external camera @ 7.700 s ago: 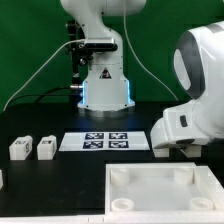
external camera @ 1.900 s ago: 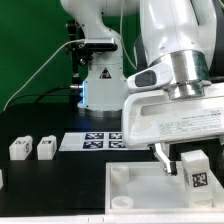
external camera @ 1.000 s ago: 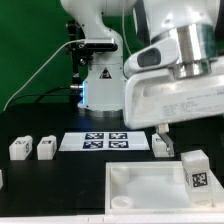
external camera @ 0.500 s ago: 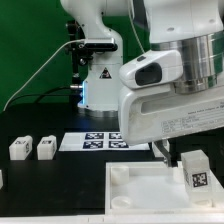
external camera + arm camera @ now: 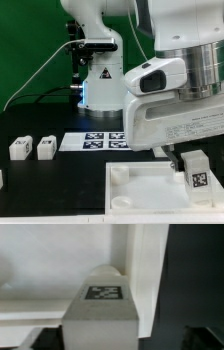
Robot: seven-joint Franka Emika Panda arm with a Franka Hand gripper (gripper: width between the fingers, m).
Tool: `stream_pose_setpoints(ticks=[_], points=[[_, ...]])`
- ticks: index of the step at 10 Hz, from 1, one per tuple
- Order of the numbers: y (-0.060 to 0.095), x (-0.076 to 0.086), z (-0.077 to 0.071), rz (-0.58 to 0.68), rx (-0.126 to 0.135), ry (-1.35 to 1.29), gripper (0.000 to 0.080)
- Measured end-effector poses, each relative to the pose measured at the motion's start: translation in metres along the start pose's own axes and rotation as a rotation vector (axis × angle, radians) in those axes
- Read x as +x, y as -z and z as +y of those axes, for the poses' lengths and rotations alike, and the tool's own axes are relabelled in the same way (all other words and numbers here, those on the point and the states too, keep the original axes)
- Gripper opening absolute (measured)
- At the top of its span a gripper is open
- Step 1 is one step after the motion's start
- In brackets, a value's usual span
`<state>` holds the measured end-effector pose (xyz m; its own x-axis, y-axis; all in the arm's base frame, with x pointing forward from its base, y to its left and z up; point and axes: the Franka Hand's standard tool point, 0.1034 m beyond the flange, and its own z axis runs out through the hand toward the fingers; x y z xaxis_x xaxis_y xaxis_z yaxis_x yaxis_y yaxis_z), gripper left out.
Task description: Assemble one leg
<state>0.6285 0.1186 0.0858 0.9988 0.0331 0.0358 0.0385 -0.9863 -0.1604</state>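
The leg [image 5: 195, 168], a small white post with a tag on its face, stands upright on the front right corner of the large white panel [image 5: 150, 192]. My gripper [image 5: 186, 160] is low over it and open. One dark finger [image 5: 171, 158] shows just beside the leg and the other is hidden behind it. In the wrist view the leg [image 5: 100, 314] runs between the fingers of the gripper [image 5: 122, 341]. It lies against one finger [image 5: 48, 336], with a gap to the other. The panel [image 5: 40, 274] lies beneath.
Two more small white legs [image 5: 20, 149] [image 5: 46, 149] lie on the black table at the exterior view's left. The marker board [image 5: 98, 141] lies behind the panel. The arm's base [image 5: 100, 85] stands at the back.
The gripper rose clear of the leg, then came back down around it. The leg has been brought to the panel corner and stands upright there.
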Motion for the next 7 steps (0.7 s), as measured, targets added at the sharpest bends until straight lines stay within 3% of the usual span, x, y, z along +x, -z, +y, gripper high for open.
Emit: stream_pose_setpoints(ticks=[1, 2, 7], points=[[-0.0001, 0.0000, 0.0002, 0.000, 0.000, -0.020, 0.0377], [0.0002, 0.0003, 0.0019, 0.001, -0.001, -0.039, 0.0300], [-0.0003, 0.0084, 0.0090, 0.047, 0.010, -0.652, 0.0300]])
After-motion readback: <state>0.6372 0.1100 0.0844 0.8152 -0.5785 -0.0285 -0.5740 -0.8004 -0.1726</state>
